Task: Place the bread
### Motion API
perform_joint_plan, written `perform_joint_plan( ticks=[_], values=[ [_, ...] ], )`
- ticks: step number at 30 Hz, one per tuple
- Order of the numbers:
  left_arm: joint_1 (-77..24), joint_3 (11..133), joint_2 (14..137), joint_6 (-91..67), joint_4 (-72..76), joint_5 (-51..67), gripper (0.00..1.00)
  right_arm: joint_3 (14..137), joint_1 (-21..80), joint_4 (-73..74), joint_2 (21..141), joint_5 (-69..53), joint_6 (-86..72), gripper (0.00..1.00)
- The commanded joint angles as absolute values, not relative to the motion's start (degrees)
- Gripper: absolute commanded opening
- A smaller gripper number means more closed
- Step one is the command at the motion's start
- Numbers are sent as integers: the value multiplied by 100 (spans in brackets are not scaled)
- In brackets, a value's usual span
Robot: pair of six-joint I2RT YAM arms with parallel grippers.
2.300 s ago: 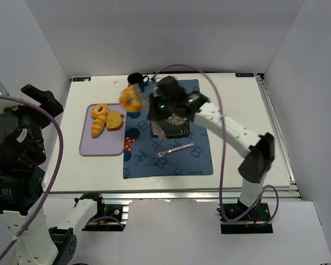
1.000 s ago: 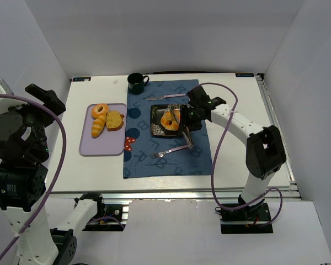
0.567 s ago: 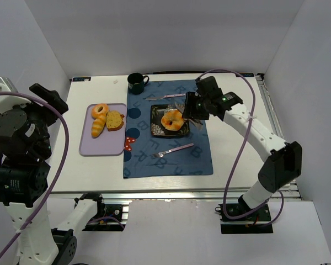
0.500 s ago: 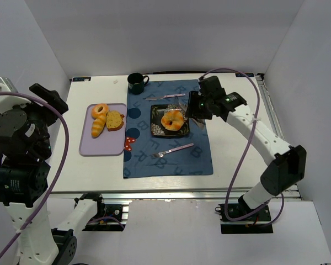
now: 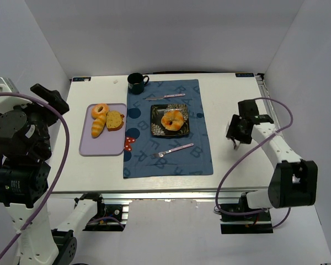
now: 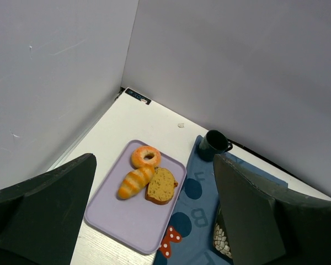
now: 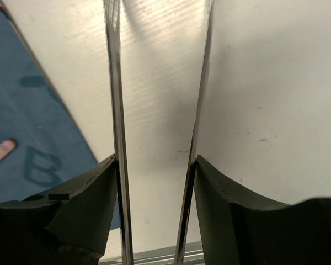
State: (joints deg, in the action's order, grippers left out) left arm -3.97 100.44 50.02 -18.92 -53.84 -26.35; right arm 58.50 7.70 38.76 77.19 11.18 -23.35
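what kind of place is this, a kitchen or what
Probably a robot lab test cell, not a kitchen: plain white walls box in the table, two robot arms stand at its near edge, and the bread sits on a black plate on a blue placemat.

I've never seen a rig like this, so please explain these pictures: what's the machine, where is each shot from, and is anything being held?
Two robot arms are bolted at a table's near edge, each ending in a two-finger gripper. One picture looks down from above; the other two come from a camera on each wrist, showing that arm's own fingers. On the table: a blue mat with a black plate holding the round bread, a fork and a knife; a dark mug at its corner; a purple tray with three more baked pieces. The right gripper is open over bare table right of the mat; the left gripper is open, raised high, looking down at the tray. Nothing is held.
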Motion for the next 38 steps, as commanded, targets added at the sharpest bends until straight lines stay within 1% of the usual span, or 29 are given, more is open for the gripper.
perform_joint_plan(
  ticks=[1,5,7,8,11,12,13,17,19,20,21,22,25,26,28,32,35,38],
  values=[
    [-387,10002,4975,-1837,-5282,-2496,98,5731,782,3314,8015,905,-1758,60],
    [-387,9949,4931,-1846,-5300,-2479,98,5616,765,3146,8418,1028,-1617,60],
    [-387,9941,4913,-1863,-5291,-2479,98,5581,765,3190,8595,1046,-1617,62],
    [-387,9932,4896,-1863,-5291,-2487,98,5529,765,3225,8735,1089,-1635,64],
    [-387,9932,4878,-1863,-5291,-2540,98,5519,765,3401,8929,1081,-1722,79],
    [-387,9923,4869,-1863,-5300,-2549,98,5537,773,3471,8938,1081,-1757,87],
    [-387,9923,4869,-1863,-5291,-2549,98,5546,773,3576,8930,1055,-1784,89],
    [-387,9870,4887,-1872,-5238,-2549,98,5826,773,4068,8693,1063,-1986,89],
    [-387,9888,4913,-1863,-5195,-2549,98,6256,782,4358,8413,1133,-2109,89],
    [-387,9905,4922,-1863,-5194,-2549,98,6467,782,4716,8063,1160,-2170,89],
    [-387,9914,4948,-1863,-5177,-2558,98,6939,791,4885,7877,1178,-2301,89],
    [-387,9914,4974,-1872,-5133,-2549,98,7152,791,5026,7466,1160,-2346,89],
    [-387,9792,4992,-1898,-4984,-2470,98,7540,791,5264,6823,1099,-2355,89],
    [-387,9756,5010,-1916,-4957,-2452,98,7524,782,5291,6377,1020,-2347,89],
    [-387,9703,5027,-1960,-4843,-2409,98,7445,791,5379,5979,993,-2434,89],
    [-387,9510,5054,-2039,-4650,-2321,98,6655,782,5318,4845,1072,-2899,89],
    [-387,9422,5080,-2092,-4553,-2206,98,6155,791,5010,4361,862,-2988,90],
    [-387,9256,5080,-2153,-4509,-2075,98,5986,791,4931,4438,686,-2805,90]
  ],
)
